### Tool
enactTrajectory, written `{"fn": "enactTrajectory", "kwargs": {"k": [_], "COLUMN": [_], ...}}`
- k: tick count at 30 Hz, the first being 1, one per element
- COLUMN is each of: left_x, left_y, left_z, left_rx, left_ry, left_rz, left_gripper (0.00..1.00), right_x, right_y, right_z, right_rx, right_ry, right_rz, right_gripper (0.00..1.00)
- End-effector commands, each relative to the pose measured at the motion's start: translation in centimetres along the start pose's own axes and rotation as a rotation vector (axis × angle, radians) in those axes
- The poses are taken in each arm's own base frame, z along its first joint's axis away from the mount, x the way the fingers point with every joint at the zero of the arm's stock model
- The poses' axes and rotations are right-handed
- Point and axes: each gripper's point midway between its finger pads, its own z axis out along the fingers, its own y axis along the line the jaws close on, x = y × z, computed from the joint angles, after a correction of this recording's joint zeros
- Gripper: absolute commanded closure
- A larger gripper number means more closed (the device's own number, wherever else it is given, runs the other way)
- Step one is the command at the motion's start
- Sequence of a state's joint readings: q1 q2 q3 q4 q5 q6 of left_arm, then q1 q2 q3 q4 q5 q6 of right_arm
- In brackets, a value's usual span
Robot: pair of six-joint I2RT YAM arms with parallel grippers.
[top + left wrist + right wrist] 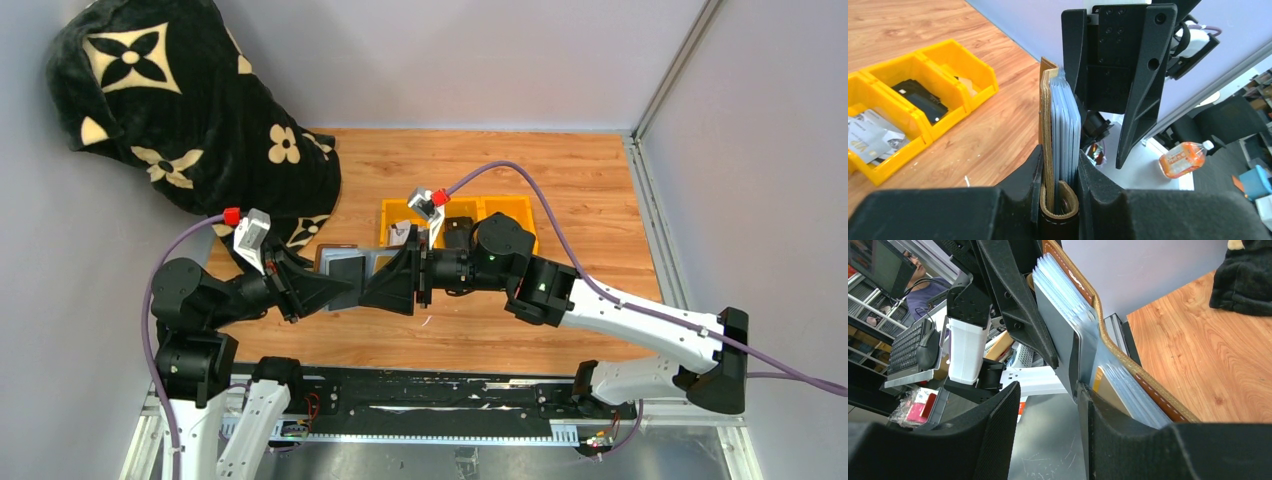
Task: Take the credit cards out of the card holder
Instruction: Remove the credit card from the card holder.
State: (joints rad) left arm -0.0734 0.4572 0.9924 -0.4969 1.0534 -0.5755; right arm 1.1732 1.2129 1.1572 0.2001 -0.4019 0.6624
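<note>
The brown leather card holder (1048, 125) stands on edge, open, its clear sleeves (1066, 130) fanned upward. My left gripper (1060, 165) is shut on its lower end by the snap tab. In the top view the holder (350, 265) hangs above the table between my left gripper (335, 290) and my right gripper (390, 280). My right gripper (1048, 390) is open, one finger lying against the sleeves and a grey card (1068, 340); its jaws are closing. The leather edge (1088, 295) runs along the right.
A yellow three-compartment tray (505, 210) stands behind the grippers; in the left wrist view it holds cards (868, 137) in one bin and a black object (923, 100) in the middle one. A black flowered blanket (160, 100) covers the back left corner.
</note>
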Motion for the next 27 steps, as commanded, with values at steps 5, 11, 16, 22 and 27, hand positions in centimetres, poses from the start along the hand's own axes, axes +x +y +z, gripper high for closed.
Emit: {"fn": "enactTrajectory", "kwargs": {"k": [5,11,16,22,27], "left_x": [0.3,0.7,0.9,0.8,0.6], "left_y": [-4.4,-4.9,-4.9,-5.0,-4.9], "left_z": [-0.9,-1.1,-1.2,-1.1,-1.0], "left_rx": [0.190,0.213,0.214,0.219,0.221], "left_ry": [0.050,0.060,0.061,0.063,0.065], "left_rz": [-0.024,-0.034,-0.040,-0.050,-0.055], "left_gripper": [0.83,0.79,0.76,0.75,0.77], "right_x": [-0.7,-1.2,-1.1,-0.6,0.1], "right_y": [-0.4,0.3,-0.1,-0.1,-0.2], "right_z": [0.8,1.9,1.9,1.7,0.8], "right_rx": [-0.002,-0.051,-0.039,-0.049,-0.052], "right_ry": [-0.048,-0.063,-0.073,-0.074,-0.078], "right_rz": [0.008,0.050,0.072,0.083,0.081], "right_gripper": [0.63,0.79,0.95,1.00,1.00]}}
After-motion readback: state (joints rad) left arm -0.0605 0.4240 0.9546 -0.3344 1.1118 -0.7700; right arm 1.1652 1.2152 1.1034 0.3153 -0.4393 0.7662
